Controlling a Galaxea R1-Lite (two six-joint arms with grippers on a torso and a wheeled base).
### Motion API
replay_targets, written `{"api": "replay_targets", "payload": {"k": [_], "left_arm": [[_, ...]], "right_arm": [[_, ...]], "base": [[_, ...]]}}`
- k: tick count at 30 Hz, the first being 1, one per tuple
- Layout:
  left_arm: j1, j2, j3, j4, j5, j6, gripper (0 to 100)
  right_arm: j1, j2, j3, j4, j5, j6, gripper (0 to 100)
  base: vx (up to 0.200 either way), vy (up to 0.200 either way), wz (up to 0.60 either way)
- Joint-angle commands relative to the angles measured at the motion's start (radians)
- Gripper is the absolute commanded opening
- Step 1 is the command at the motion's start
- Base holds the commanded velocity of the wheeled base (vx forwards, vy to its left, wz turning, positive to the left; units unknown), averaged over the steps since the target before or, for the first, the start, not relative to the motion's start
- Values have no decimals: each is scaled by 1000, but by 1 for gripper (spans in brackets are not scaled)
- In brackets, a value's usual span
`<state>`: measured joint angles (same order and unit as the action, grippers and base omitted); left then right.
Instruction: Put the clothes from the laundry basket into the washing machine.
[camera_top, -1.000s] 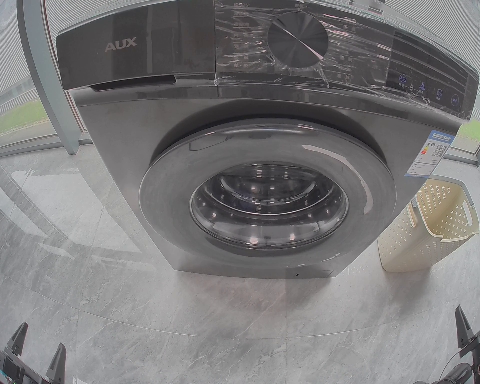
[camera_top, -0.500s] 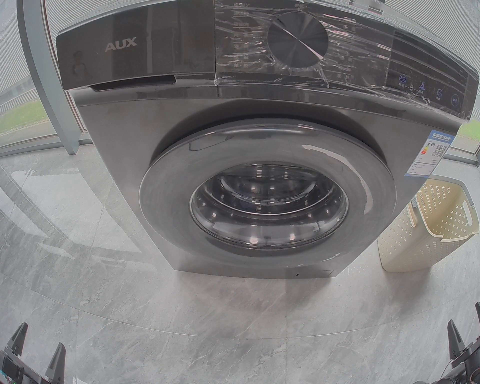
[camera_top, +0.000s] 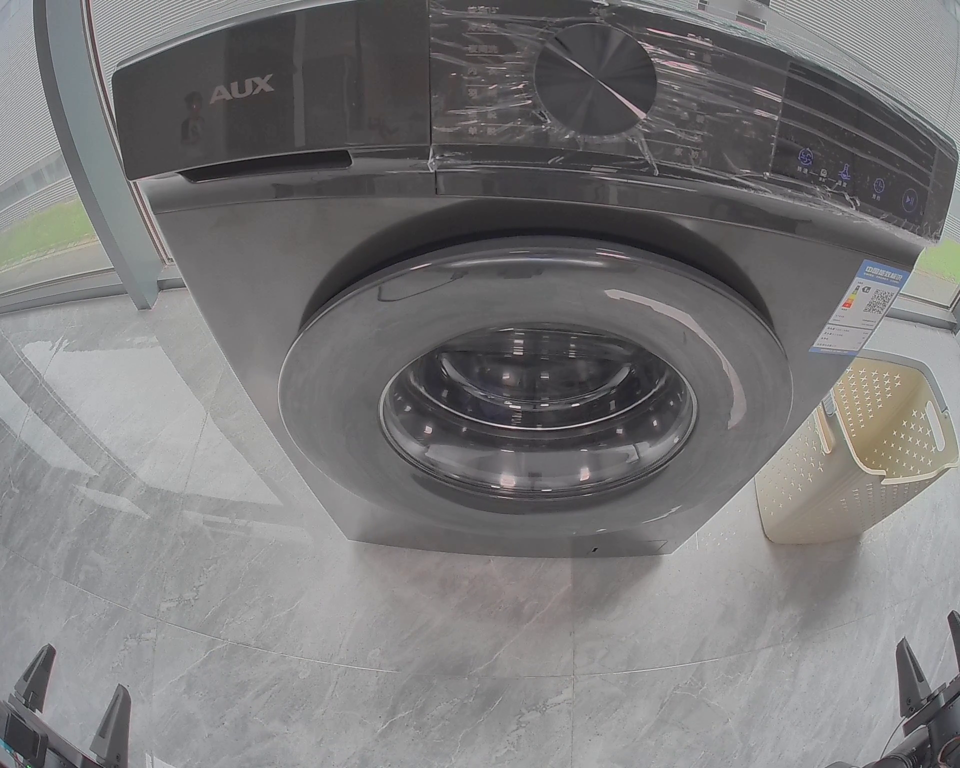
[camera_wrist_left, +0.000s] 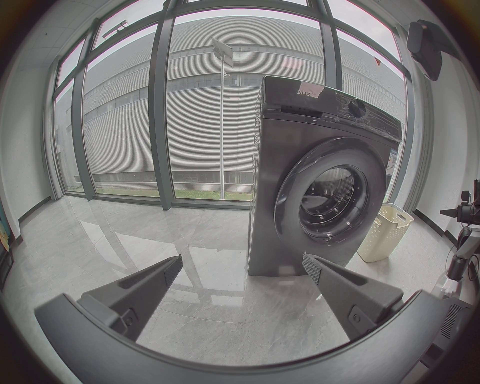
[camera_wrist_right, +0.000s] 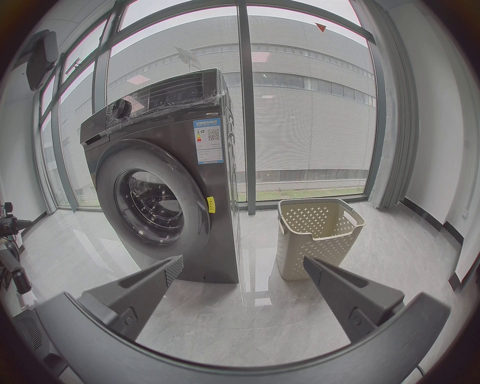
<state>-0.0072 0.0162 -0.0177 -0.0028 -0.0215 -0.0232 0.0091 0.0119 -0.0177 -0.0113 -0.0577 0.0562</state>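
Here left claw (camera_wrist_left: 242, 259) and right claw (camera_wrist_right: 243, 260) gape, gripping nothing; laundry basket (camera_wrist_right: 300, 252) stands beside the shut washing machine (camera_top: 520, 290).

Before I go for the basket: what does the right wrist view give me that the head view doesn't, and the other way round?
Right wrist view: the laundry basket seen over its rim, inside walls bare as far as the near rim allows; a yellow sticker on the machine's front beside the door; the right gripper, jaws apart.
Head view: the door face-on, and the left gripper low in the left corner.
Both: the washing machine, door shut, with the basket on the floor at its right.
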Motion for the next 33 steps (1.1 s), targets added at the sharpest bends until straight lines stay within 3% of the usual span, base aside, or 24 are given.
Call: {"api": "replay_targets", "payload": {"k": [1, 8, 14, 21, 26, 33], "left_arm": [[0, -10, 16, 0, 0, 0, 100], [1, -12, 18, -2, -2, 3, 100], [3, -12, 18, -2, -2, -4, 100], [4, -12, 18, -2, -2, 5, 100], [4, -13, 18, -3, -2, -1, 100], [4, -15, 18, -3, -5, 8, 100]], "right_arm": [[0, -10, 18, -1, 1, -1, 100], [-1, -10, 18, -1, -1, -2, 100], [12, 42, 18, 10, 36, -58, 100], [-3, 3, 18, 10, 48, -50, 100], [-5, 3, 18, 10, 58, -73, 100], [-1, 2, 18, 11, 58, -58, 100]], "base": [[0, 0, 0], [0, 0, 0], [0, 0, 0], [0, 0, 0], [0, 0, 0], [0, 0, 0]]}}
